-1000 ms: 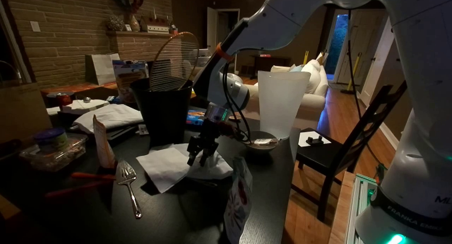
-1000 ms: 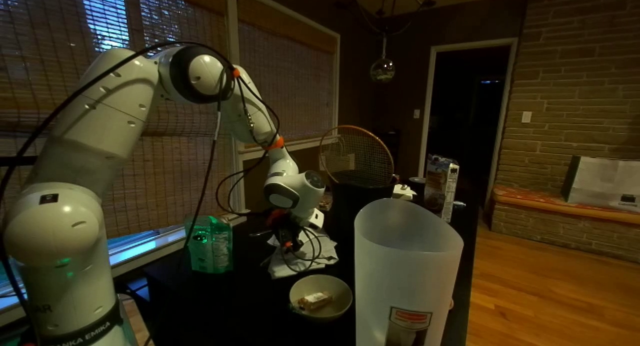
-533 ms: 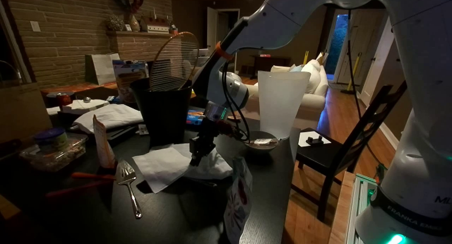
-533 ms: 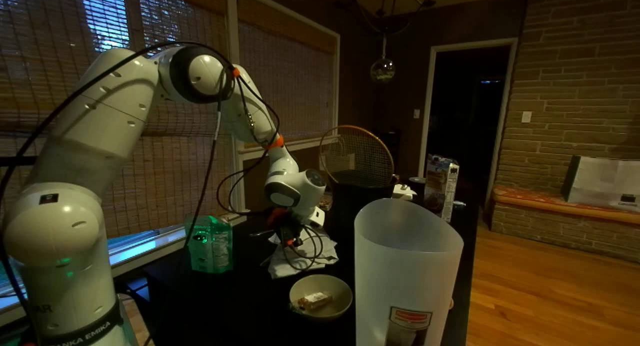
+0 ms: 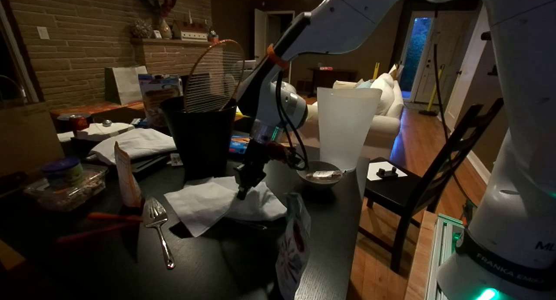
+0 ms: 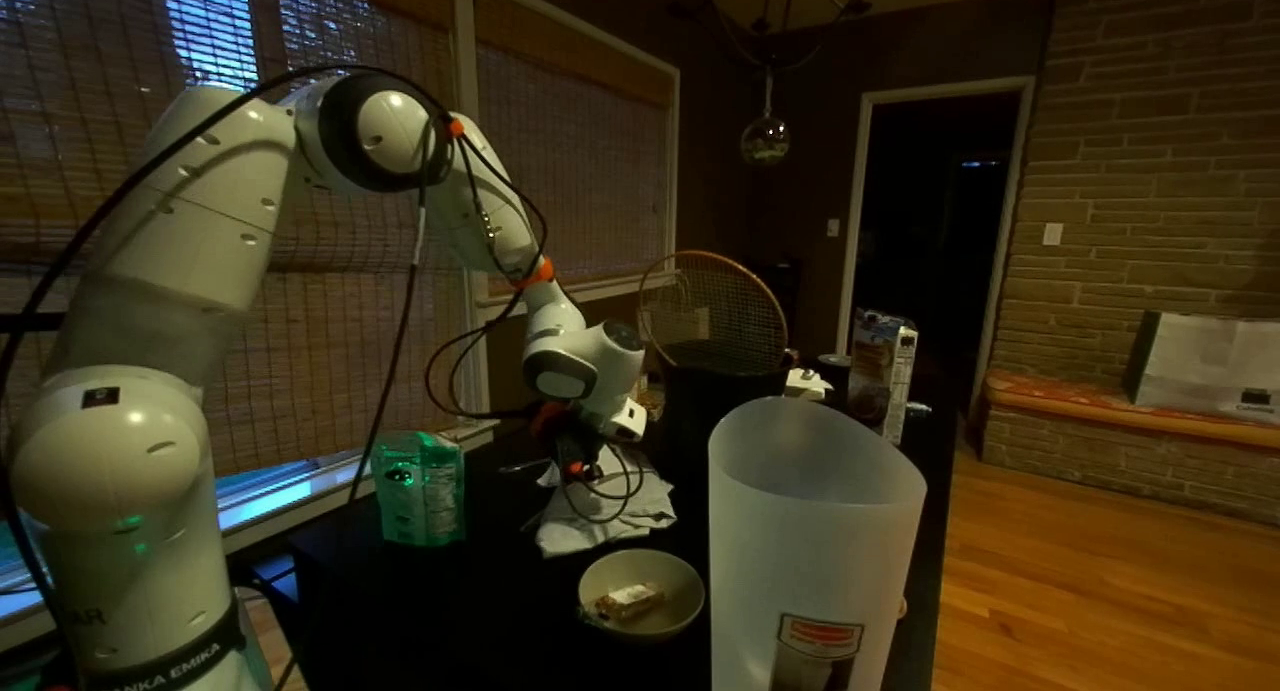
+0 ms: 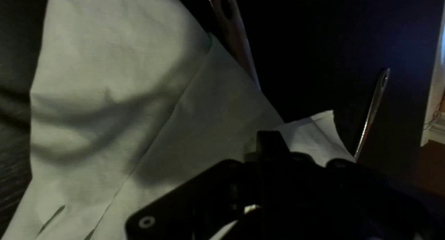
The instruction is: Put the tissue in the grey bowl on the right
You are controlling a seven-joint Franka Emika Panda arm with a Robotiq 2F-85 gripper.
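Observation:
The white tissue (image 5: 204,204) lies crumpled in overlapping folds on the dark table, and it fills much of the wrist view as pale folded sheets (image 7: 114,94). My gripper (image 5: 242,195) points down over its middle with the fingers together. In the wrist view the dark fingertips (image 7: 270,139) stand against the tissue; whether a thin fold is pinched between them I cannot tell. The small grey bowl (image 5: 321,183) sits to the right of the tissue in that exterior view. In an exterior view the bowl (image 6: 682,593) holds a wrapped bar (image 6: 630,599).
Behind the tissue stands a black bucket (image 5: 202,139) with a racket (image 5: 216,74) in it. A tall white jug (image 5: 345,126) rises just behind the bowl. An upright bag (image 5: 294,243) stands in front, and a metal spatula (image 5: 155,213) lies to the left.
The fingers have come together from open. In the last half second my gripper has risen slightly. The tissue's left part has shifted a little; it still rests on the table.

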